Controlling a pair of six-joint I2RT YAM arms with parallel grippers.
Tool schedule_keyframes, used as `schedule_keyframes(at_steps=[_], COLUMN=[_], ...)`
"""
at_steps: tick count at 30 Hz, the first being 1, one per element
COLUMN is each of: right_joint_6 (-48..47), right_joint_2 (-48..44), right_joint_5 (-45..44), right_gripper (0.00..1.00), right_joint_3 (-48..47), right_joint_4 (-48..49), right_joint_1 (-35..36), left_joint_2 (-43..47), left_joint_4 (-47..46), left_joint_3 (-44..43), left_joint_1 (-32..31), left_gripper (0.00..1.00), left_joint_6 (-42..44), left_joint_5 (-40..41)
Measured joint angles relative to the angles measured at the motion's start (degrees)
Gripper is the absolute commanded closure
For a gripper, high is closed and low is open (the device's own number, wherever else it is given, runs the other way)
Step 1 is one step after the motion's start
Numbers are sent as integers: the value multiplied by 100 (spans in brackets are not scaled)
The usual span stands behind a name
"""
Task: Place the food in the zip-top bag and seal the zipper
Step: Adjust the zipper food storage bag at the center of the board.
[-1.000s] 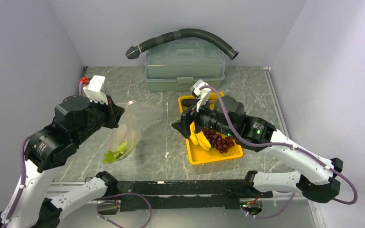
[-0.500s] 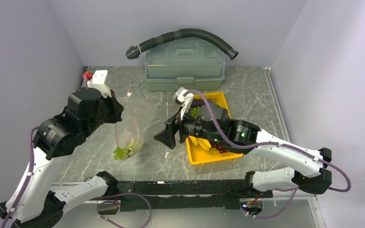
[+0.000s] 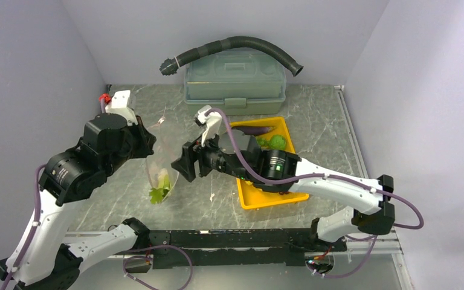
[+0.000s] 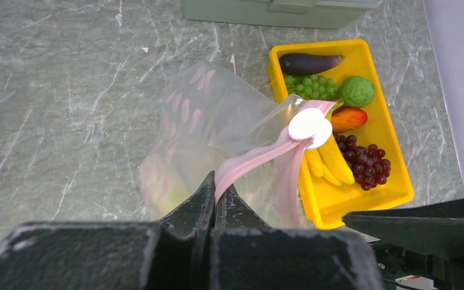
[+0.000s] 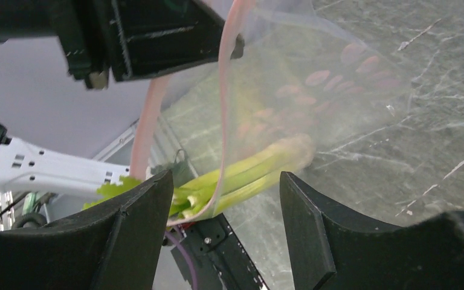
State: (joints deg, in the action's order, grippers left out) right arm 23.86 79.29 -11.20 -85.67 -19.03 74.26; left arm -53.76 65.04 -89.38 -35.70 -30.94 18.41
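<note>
Grey-veined stone counter (image 3: 320,121) carrying all items. Grey-green lidded box (image 3: 235,81) at the middle of the far edge, with a black ribbed hose (image 3: 235,43) arched over its lid. Clear zip-top bag (image 4: 217,115), printed with pink dots, hangs over the left half of the counter, mouth uppermost. Yellow tray (image 4: 393,175) stands right of centre, just in front of the box. Left gripper (image 4: 214,184): jaws pressed together on the pink zipper (image 4: 260,154), holding up one lip of the mouth; the other lip bows away, so the mouth gapes. Right gripper (image 5: 223,181): jaws wide apart and gripping nothing, poised near the bag's right side, between bag and tray; in its wrist view the bag's mouth shows in the gap between the fingers. Inside the bag lies the celery (image 5: 248,172), seen through the plastic, its leafy end toward the near edge. In the tray, from far end to near end: eggplant (image 4: 309,63); green grapes (image 4: 311,87) beside a green knobbly piece (image 4: 356,91); a red-orange piece (image 4: 347,119); bananas (image 4: 329,163) touching the dark purple grapes (image 4: 365,163). A white round tab (image 4: 310,125) sits at the far end of the zipper.
</note>
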Motion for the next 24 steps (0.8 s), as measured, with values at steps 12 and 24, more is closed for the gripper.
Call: schedule_keyframes(at_steps=[12,24], right_joint_6=[83,-17], right_joint_2=[1248,2024], right_joint_5=[-402,-1213], right_gripper=[42,100], right_joint_3=[-1215,-2140], right_joint_4=[-457,-1305], right_joint_1=[98,315], left_joint_2=[232,446], left_joint_4=[90,127], left_joint_3=[2,151], left_joint_1=[0,0], left_gripper=[100,100], left_joint_6=[-197,-321], left_joint_5=[109,120])
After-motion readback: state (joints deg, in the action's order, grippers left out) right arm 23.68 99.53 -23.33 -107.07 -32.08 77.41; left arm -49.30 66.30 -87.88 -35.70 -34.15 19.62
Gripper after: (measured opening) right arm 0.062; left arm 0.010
